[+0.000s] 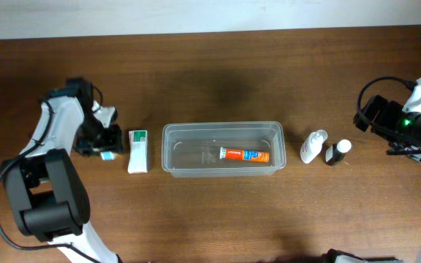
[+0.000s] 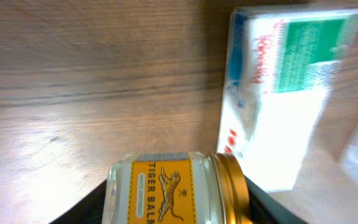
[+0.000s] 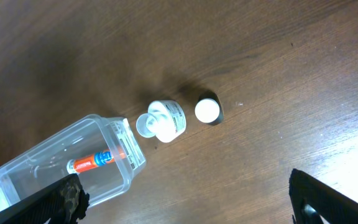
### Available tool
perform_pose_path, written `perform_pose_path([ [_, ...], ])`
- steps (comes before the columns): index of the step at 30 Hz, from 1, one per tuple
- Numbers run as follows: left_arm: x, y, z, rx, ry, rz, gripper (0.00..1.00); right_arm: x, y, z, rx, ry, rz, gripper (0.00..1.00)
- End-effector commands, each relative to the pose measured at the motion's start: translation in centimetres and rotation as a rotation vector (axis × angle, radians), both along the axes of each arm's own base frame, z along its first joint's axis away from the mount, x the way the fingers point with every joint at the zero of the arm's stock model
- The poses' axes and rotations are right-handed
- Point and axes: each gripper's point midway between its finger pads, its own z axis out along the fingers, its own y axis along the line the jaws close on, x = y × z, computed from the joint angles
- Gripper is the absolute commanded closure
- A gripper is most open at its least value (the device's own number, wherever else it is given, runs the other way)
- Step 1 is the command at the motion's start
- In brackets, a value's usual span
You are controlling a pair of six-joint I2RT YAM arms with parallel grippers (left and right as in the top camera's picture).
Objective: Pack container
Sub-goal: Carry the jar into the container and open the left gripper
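The brown wooden counter fills my overhead feed, with one arm at each end. The left arm reaches in from the near left corner. The right arm sits well off to the right edge.

The container, a clear rectangular tub with rounded corners, lies open-topped in the middle of the counter with its long side running left to right. Inside it, toward the right half, an orange toothpaste tube lies flat along the bottom.

Just to the left of the tub, not touching it, a white carton with a green panel lies flat. Its long axis runs front to back.

To the right of the tub stands a white bottle. Just beside it is a smaller dark bottle with a white cap, and the two stand apart from the tub.

My left claw is down at the counter beside the carton, on the side away from the tub. It is clamped on a Tiger Balm jar, clear glass with an orange label and a gold lid. The dark fingers press on the jar's two ends.

My right claw hangs above the counter with its fingers spread wide, holding nothing.
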Motion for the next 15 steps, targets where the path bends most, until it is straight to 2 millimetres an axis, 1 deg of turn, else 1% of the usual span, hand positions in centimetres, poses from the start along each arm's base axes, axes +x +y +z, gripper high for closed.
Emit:
perform_pose_path([
  [1, 2.3, -0.7, 6.9, 0.008, -0.152, -0.021, 0.61, 0.1, 0.0, 0.7, 0.002, -0.024, 0.003, 0.02],
  [3, 2.5, -1.7, 9.6, 0.012, -0.195, -0.049, 0.61, 0.1, 0.0, 0.7, 0.002, -0.024, 0.003, 0.02],
  [5, 2.5, -3.2, 12.2, 0.013, -0.245, -0.086, 0.62, 0.1, 0.0, 0.7, 0.002, -0.024, 0.003, 0.02],
  [7, 2.4, -5.2, 14.6, 0.006, -0.294, -0.111, 0.61, 0.1, 0.0, 0.7, 0.002, -0.024, 0.003, 0.02],
  [8, 2.2, -6.1, 15.4, 0.001, -0.313, -0.113, 0.61, 0.1, 0.1, 0.7, 0.002, -0.024, 0.003, 0.02],
  [9, 1.9, -7.6, 16.2, -0.015, -0.331, -0.121, 0.61, 0.1, 0.0, 0.7, 0.002, -0.024, 0.003, 0.02],
  [10, 1.5, -9.1, 16.8, -0.038, -0.345, -0.134, 0.61, 0.1, 0.0, 0.7, 0.002, -0.024, 0.003, 0.02],
  [11, 1.0, -11.1, 17.4, -0.066, -0.354, -0.141, 0.62, 0.1, 0.0, 0.7, 0.002, -0.024, 0.003, 0.01],
  [12, 0.7, -12.3, 17.7, -0.079, -0.357, -0.141, 0.62, 0.1, 0.0, 0.7, 0.002, -0.024, 0.003, 0.02],
  [13, 0.3, -14.3, 17.8, -0.097, -0.356, -0.152, 0.61, 0.1, 0.0, 0.7, 0.002, -0.024, 0.003, 0.02],
  [15, -0.3, -17.2, 17.8, -0.119, -0.355, -0.172, 0.62, 0.1, 0.0, 0.7, 0.002, -0.024, 0.003, 0.02],
])
